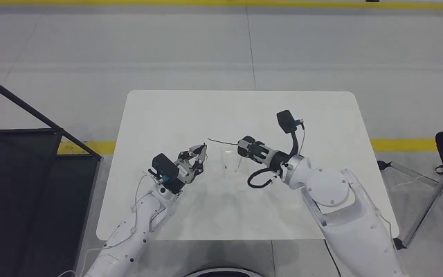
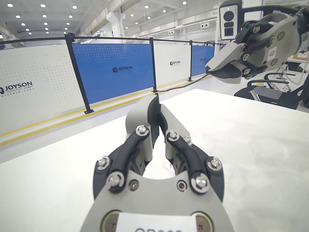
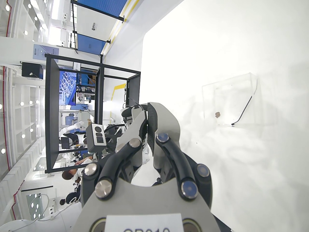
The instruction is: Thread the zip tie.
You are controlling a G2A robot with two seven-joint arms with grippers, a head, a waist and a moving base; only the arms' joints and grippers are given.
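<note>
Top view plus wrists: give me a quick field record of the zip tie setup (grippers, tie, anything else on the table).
right gripper: shut on zip tie, raised above table
left gripper: shut, tips at the strap's free end; grip on it unclear
zip tie: black, roughly straight between the grippers, not looped
clear box: on table near the grippers
spare tie: black, leaning inside clear box

Seemingly a clear box [image 1: 229,160] stands midway on the table [image 1: 318,124].
</note>
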